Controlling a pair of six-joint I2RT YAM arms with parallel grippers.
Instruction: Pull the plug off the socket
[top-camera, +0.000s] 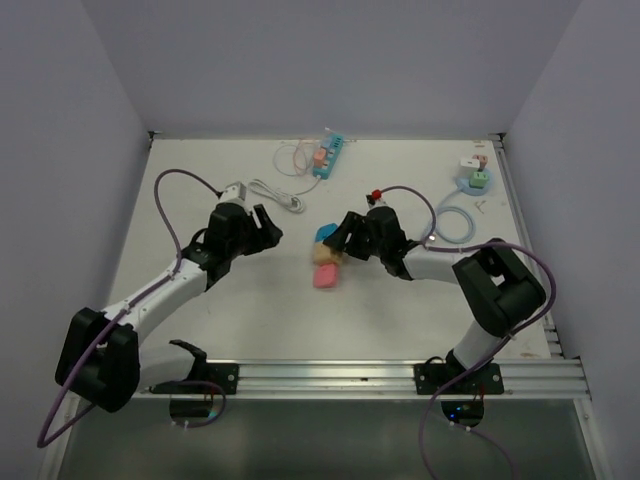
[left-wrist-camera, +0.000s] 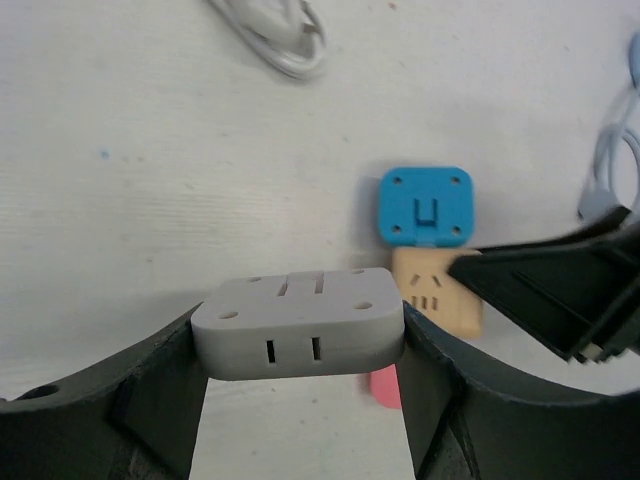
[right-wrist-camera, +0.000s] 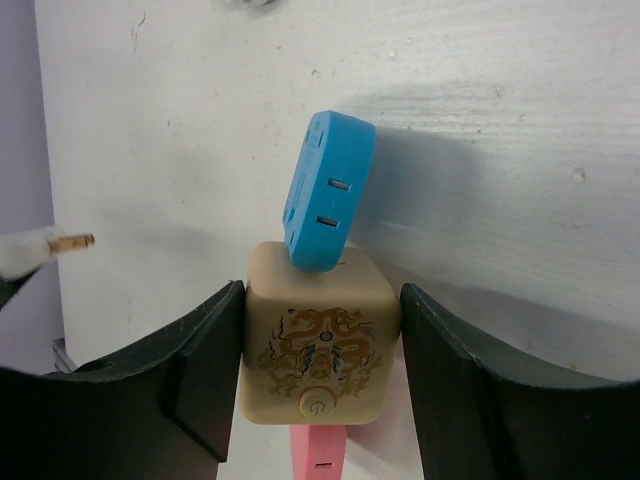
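- Two grippers are working here, and both are clamping something.
- My right gripper (right-wrist-camera: 322, 372) is squeezing the beige socket cube (right-wrist-camera: 320, 305) by its two opposite sides, one finger pressing flat on each.
- That cube is sitting near the middle of the table (top-camera: 420, 320), between my two arms; I cannot tell whether it is resting on the surface or hanging just above it.
- One blue plug (right-wrist-camera: 328, 190) is sticking out of the cube's far face, pointing away from my wrist and leaning to one side instead of standing straight.
- Its narrow edge with two slots is facing my right wrist camera.
- One pink plug (right-wrist-camera: 320, 458) is poking out of the opposite, near face, toward the table's near edge.
- Blue, beige and pink are forming one line, and in the top view its long axis is running from the far side toward the near side.
- My left gripper (left-wrist-camera: 302, 350) is gripping a grey plug (left-wrist-camera: 298, 312), apart from the cube and to its left.
- Its long axis is spanning from finger to finger, and its two-slot edge is facing my left wrist camera.
- Some white cable (top-camera: 275, 193) is lying on the table beyond my left gripper.
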